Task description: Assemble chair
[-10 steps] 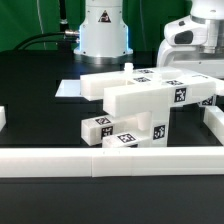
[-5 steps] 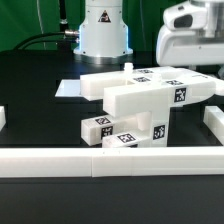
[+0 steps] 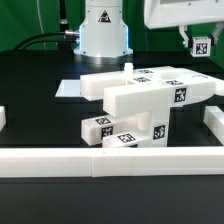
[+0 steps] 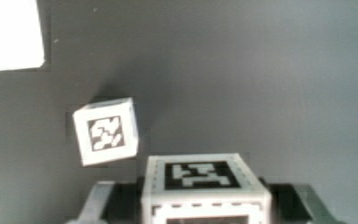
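Note:
The partly built chair (image 3: 150,98), glossy white blocks with black-and-white tags, stands on the black table in the middle of the exterior view. My gripper (image 3: 200,42) is high at the exterior view's upper right, above the chair's right end. It is shut on a small square white tagged block (image 3: 201,46). In the wrist view the block (image 4: 201,180) sits between my fingers (image 4: 108,200), with my gripper (image 4: 197,205) closed round it. Another small tagged white block (image 4: 105,130) lies on the table below.
A long low white rail (image 3: 110,160) runs along the table's front, with white pieces at the left edge (image 3: 3,118) and at the right (image 3: 214,124). The marker board (image 3: 68,88) lies behind the chair and shows in the wrist view (image 4: 7,35). The robot base (image 3: 105,30) stands at the back.
My gripper has risen from beside the chair's right end towards the top of the exterior view, lifting the small tagged block with it. The chair has not moved.

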You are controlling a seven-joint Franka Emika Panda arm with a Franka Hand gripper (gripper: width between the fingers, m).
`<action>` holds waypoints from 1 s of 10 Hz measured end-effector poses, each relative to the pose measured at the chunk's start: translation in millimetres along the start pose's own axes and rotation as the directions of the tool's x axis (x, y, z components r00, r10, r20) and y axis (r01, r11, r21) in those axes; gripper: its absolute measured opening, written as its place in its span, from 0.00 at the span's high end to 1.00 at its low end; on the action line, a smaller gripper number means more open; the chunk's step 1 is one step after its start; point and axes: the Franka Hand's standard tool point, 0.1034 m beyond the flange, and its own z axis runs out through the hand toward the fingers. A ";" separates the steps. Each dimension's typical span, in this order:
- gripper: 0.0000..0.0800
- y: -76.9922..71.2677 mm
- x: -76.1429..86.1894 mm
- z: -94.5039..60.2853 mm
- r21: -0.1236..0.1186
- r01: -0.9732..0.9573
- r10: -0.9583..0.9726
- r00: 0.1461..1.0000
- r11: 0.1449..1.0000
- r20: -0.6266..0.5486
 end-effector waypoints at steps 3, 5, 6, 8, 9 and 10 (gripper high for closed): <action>0.64 13.8 11.6 -2.2 0.011 0.055 -0.055 0.998 0.998 -0.016; 0.64 25.5 59.0 -40.1 0.038 0.078 -0.076 0.995 0.996 -0.061; 0.64 34.2 76.9 -44.3 0.053 0.084 -0.081 0.996 0.995 -0.041; 0.64 36.7 89.9 -44.7 0.054 0.083 -0.081 0.996 0.995 -0.049; 0.64 36.5 88.5 -44.0 0.054 0.084 -0.082 0.996 0.995 -0.047; 0.64 37.6 89.2 -43.3 0.053 0.082 -0.080 0.996 0.995 -0.046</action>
